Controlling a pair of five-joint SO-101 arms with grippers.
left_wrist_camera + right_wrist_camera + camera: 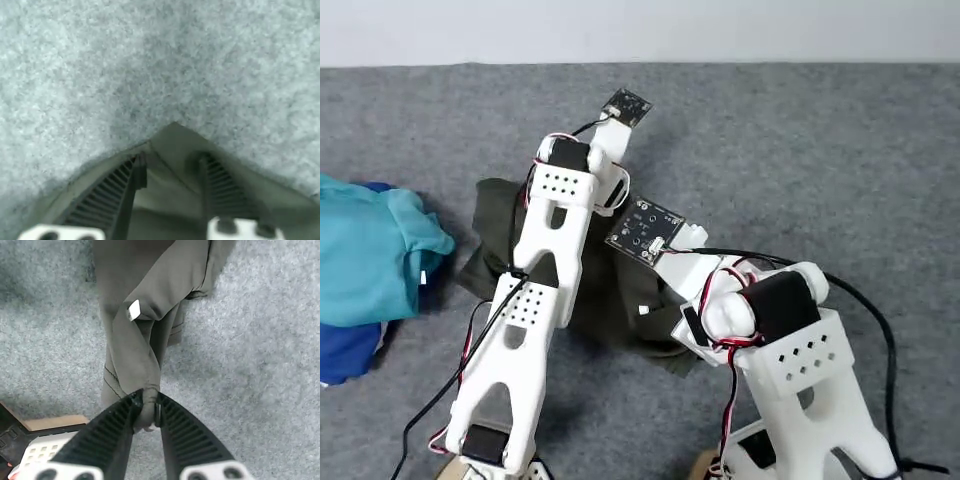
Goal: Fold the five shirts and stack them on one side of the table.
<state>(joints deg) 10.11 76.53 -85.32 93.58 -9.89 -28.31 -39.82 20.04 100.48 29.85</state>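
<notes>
Your right gripper [147, 406] clenches a bunch of the olive shirt [150, 290] — your left gripper [171, 160], fingers apart, seemingly straddles its corner.

No readable text anywhere, tbh. The small white tag [134, 310] on the olive shirt [150, 280] looks blank, with nothing legible on it.

Right gripper [148, 412] pinching olive shirt [145, 300] fold; grey carpet [260, 360] beneath
</notes>
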